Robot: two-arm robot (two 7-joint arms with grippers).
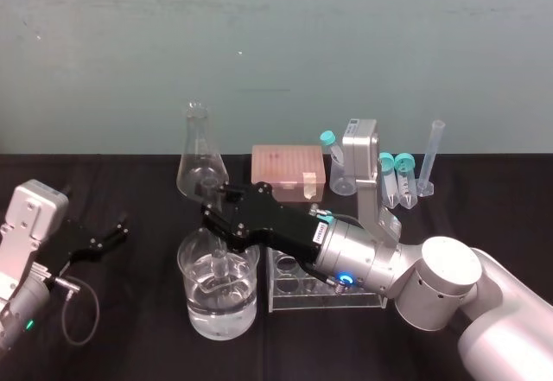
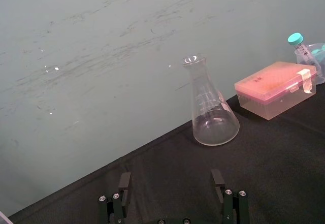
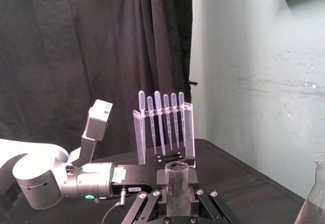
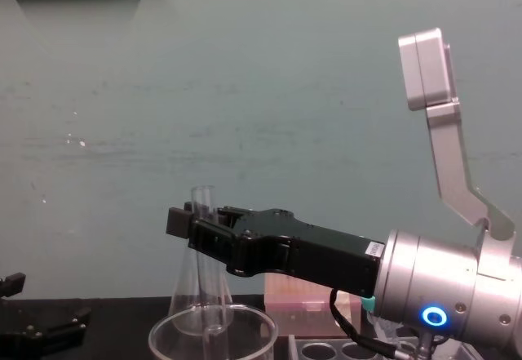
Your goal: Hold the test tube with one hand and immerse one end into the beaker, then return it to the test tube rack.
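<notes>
The black table [image 1: 147, 346] spans the lower half of the head view. The right gripper [image 1: 218, 219] reaches from the lower right toward the centre, its fingers pinching the test tube [image 4: 204, 198]. The tube stands upright, its lower end down inside the beaker [image 1: 192, 299]. The beaker sits at lower centre, partly filled with clear liquid; whether the tube's tip is under it I cannot tell. The rack [image 1: 294, 299] sits just right of the beaker. At left, the left gripper [image 1: 119, 232] lies low, its fingers spread.
</notes>
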